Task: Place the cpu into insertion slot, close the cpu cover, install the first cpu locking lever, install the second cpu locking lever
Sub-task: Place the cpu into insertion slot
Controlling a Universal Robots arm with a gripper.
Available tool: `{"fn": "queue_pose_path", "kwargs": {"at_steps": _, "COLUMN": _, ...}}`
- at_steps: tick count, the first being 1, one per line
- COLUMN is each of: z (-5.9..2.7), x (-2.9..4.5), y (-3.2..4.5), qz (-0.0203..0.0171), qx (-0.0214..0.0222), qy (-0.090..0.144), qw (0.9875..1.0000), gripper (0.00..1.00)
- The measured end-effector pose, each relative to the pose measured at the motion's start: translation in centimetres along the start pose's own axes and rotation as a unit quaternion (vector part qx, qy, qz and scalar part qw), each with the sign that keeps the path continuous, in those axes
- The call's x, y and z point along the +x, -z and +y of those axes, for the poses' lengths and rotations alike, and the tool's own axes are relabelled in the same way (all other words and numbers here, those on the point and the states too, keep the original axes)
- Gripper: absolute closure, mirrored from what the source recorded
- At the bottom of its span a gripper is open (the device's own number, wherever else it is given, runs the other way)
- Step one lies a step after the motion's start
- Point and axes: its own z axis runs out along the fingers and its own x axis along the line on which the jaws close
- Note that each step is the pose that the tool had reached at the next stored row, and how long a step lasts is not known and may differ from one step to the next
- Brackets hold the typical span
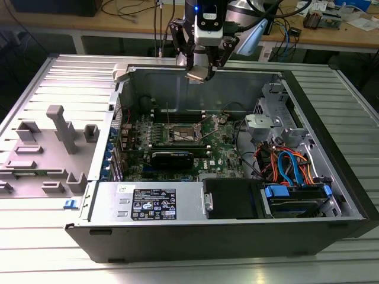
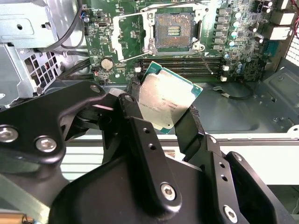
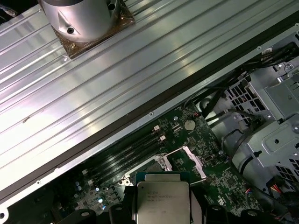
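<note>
We saw the claw (image 2: 163, 114) clenched on the cpu (image 2: 166, 98), holding it tilted above the open computer case (image 1: 207, 239). Just past the chip ran the long memory slots (image 2: 182, 65), then the uncovered insertion slot (image 2: 174, 30) on the green motherboard (image 2: 238, 42). A drive cage (image 2: 28, 60) and black cables (image 2: 70, 70) stood off to the side.

The exterior view looks down from well back over the open computer case (image 1: 195, 236) on the ribbed surface (image 1: 47, 260). The 2 wrist views sit close behind the hand (image 2: 163, 116), facing down past it; all 3 views share the green motherboard (image 1: 222, 151).
</note>
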Motion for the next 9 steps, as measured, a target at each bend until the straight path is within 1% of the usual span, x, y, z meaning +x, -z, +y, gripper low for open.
{"fn": "queue_pose_path", "kwargs": {"at_steps": 9, "z": 0.00, "x": 0.00, "y": 0.00, "qz": 0.0000, "qx": 0.0000, "qy": -0.001, "qw": 1.0000, "gripper": 0.46}}
